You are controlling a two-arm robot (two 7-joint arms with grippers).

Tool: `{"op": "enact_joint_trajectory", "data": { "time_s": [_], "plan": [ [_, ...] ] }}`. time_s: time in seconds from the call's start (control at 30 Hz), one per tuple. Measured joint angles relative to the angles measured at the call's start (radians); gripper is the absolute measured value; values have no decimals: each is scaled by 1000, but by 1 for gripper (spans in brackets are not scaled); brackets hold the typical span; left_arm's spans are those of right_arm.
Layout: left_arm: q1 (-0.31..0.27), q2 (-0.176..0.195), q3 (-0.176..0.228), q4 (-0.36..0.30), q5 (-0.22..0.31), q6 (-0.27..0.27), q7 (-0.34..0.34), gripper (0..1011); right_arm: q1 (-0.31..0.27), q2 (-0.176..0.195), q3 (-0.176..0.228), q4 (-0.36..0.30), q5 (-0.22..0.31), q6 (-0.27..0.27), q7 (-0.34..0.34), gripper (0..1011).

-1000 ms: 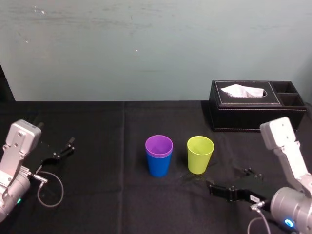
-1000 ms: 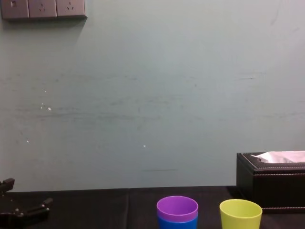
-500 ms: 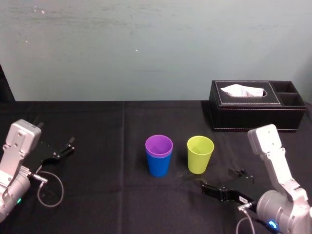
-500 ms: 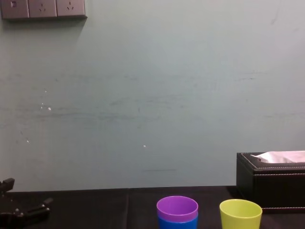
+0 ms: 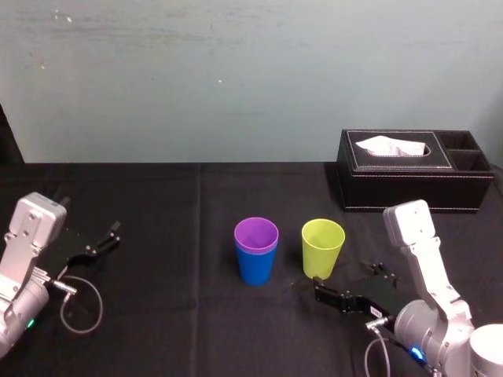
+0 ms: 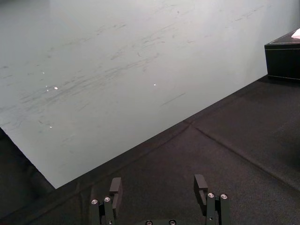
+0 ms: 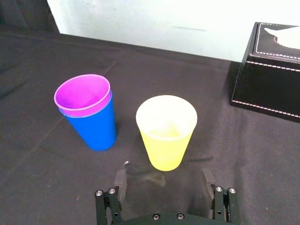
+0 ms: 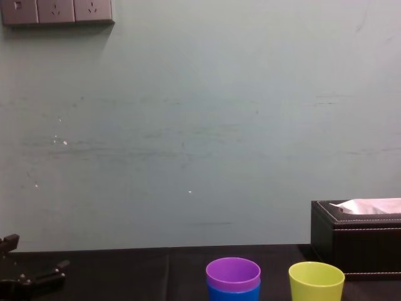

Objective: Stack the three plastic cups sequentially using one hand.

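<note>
Head view: purple cup nested in blue cup on table, yellow-green cup just beside.
Right wrist view: right claw held wide open, empty, near it.
Left wrist view: left claw parked open.
Risk: yellow-green cup could be toppled if clipped.

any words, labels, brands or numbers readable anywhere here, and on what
None readable.
Blue cup, purple cup nested in it, yellow-green cup: plain, no print.
Tissue box: stitching only, no label seen.
Wall sockets: no marking legible.
Right gripper, jaws open, near the yellow-green cup without touching; left gripper, parked at the table's left: no lettering seen.
</note>
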Motion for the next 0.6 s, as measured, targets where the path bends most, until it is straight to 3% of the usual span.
{"op": "enact_joint_trajectory", "data": {
  "time_s": [0.2,0.6],
  "plan": [
    [0,0,0,0,0,0,0,1000,20,-19,-2,44,-14,-37,-3,1003],
    [0,0,0,0,0,0,0,1000,57,-44,-6,104,-21,-60,-1,1003]
  ]
}}
